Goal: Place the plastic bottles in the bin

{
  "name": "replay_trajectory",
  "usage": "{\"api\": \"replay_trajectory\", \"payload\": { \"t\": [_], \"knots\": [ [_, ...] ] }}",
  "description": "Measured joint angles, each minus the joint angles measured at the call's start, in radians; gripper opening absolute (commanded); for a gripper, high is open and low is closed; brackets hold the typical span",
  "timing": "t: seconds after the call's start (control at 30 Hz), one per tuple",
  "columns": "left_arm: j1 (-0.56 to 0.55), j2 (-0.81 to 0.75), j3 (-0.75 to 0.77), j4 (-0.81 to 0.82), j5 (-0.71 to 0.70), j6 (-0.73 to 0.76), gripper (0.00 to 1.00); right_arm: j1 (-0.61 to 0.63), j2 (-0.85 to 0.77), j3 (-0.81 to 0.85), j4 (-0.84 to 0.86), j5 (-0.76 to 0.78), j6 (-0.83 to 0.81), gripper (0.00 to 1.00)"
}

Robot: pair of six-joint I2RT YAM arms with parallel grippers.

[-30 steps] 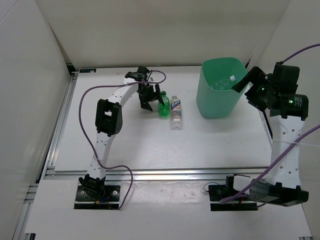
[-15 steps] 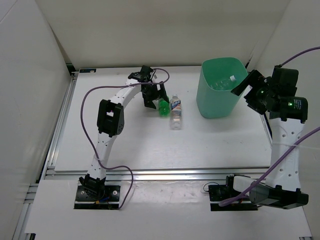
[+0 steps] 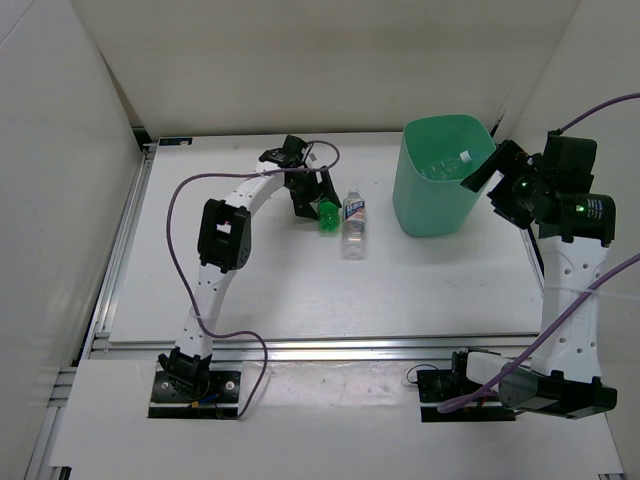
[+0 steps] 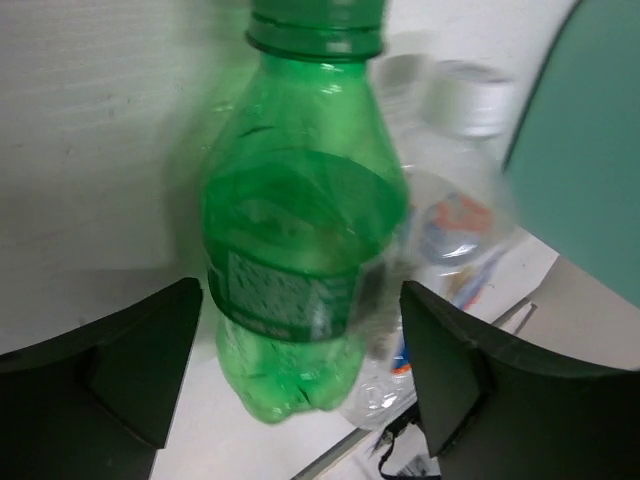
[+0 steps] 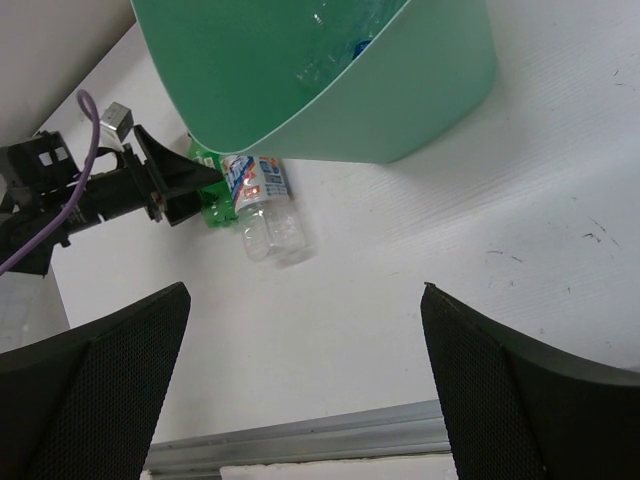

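The green bottle lies on the table beside a clear bottle with a white and blue label. My left gripper is open, with its jaws on either side of the green bottle, near its base. The clear bottle lies just to the right of it. The mint-green bin stands at the back right, with clear bottles inside. My right gripper is open and empty, raised beside the bin's right rim. In the right wrist view the bin and clear bottle show.
White walls close in the table on the left, back and right. A metal rail runs along the table's near edge. The left arm's purple cable loops over the left part of the table.
My left gripper has moved right and closed in on the green bottle, now straddling it. The green bottle shifted slightly. The right arm barely moved.
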Motion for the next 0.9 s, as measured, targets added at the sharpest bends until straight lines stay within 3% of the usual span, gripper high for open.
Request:
{"api": "replay_trajectory", "payload": {
  "t": [0.1,0.2,0.4,0.67,0.9],
  "knots": [
    [0.002,0.029,0.000,0.010,0.049,-0.011,0.87,0.000,-0.002,-0.006,-0.001,-0.005,-0.002,1.00],
    [-0.002,0.029,-0.008,0.022,0.060,-0.006,0.78,0.000,-0.003,-0.011,0.000,-0.009,-0.004,1.00],
    [-0.008,0.010,-0.080,0.062,0.117,0.021,0.46,0.000,-0.013,-0.026,0.000,-0.014,-0.008,1.00],
    [-0.012,-0.061,-0.097,0.008,0.037,0.017,0.45,0.000,-0.015,-0.045,0.000,-0.016,-0.006,1.00],
    [0.013,-0.164,0.103,0.131,0.083,-0.096,0.49,0.000,-0.016,-0.045,0.000,-0.005,-0.003,1.00]
  ]
}}
